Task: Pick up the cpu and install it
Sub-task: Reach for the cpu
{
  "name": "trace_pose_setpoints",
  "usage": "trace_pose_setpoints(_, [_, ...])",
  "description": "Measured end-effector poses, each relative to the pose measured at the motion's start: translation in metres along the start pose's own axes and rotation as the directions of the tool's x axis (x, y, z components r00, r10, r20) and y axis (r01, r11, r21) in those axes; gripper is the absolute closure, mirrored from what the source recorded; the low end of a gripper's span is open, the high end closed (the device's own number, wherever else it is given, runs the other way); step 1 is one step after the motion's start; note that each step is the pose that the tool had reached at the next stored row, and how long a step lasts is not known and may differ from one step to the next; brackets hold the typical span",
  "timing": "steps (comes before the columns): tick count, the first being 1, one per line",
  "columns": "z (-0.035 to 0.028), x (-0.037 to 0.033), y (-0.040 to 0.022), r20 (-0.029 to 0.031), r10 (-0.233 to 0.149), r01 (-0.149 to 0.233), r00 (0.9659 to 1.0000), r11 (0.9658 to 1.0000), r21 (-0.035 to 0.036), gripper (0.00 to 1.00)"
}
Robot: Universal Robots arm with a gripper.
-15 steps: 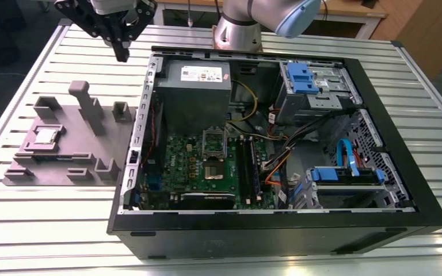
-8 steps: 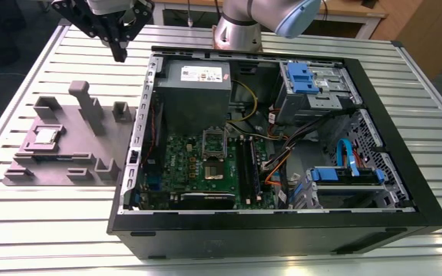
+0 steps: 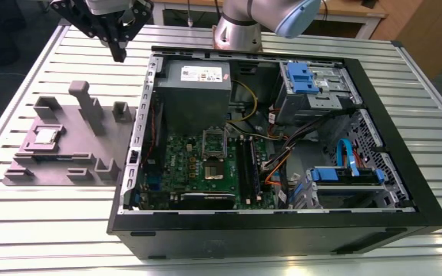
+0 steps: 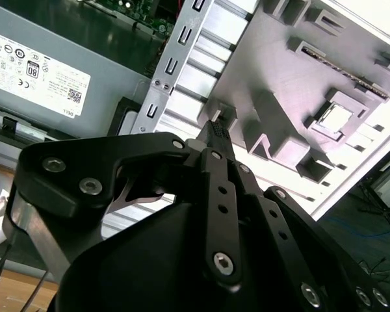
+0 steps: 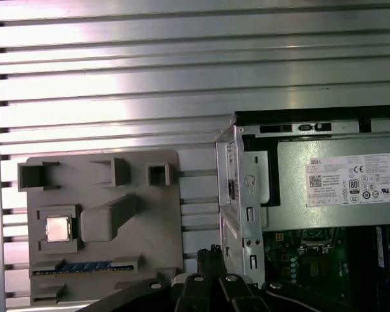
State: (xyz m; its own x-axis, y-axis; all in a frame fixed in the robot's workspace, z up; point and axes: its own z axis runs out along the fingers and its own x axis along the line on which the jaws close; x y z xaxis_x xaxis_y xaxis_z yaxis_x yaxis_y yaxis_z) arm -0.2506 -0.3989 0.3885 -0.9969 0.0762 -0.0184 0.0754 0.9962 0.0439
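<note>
The cpu (image 3: 46, 136) is a small silvery square lying in a recess of the grey holder block (image 3: 75, 155), on the slatted table to the exterior view's left of the open computer case. It also appears as the cpu (image 5: 57, 229) in the first wrist view and the cpu (image 4: 337, 117) in the second. My gripper (image 3: 118, 55) hangs above the table behind the block, near the case's back corner, well apart from the chip. Its fingertips (image 4: 216, 128) meet with nothing between them. Inside the case, the motherboard (image 3: 194, 172) carries the silver socket frame (image 3: 214, 142).
A grey power supply (image 3: 196, 86) sits at the back of the case (image 3: 282, 230), with blue drive brackets (image 3: 301, 77) and loose cables (image 3: 282, 144) to the exterior view's right. One tall post rises from the holder block. The arm's base (image 3: 236, 29) stands behind the case.
</note>
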Motion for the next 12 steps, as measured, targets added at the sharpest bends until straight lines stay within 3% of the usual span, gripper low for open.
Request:
trace_pose_setpoints(7, [0.0,0.0006,-0.0001,0.0,0.0,0.0,1.0,1.0,0.0001,0.9])
trace_pose_setpoints(9, [0.0005,0.0055,-0.0004,0.0,0.0,0.0,1.0,1.0,0.0,0.9])
trace_pose_setpoints(12, [0.0006,0.0059,-0.0005,0.0,0.0,0.0,1.0,1.0,0.0,0.9])
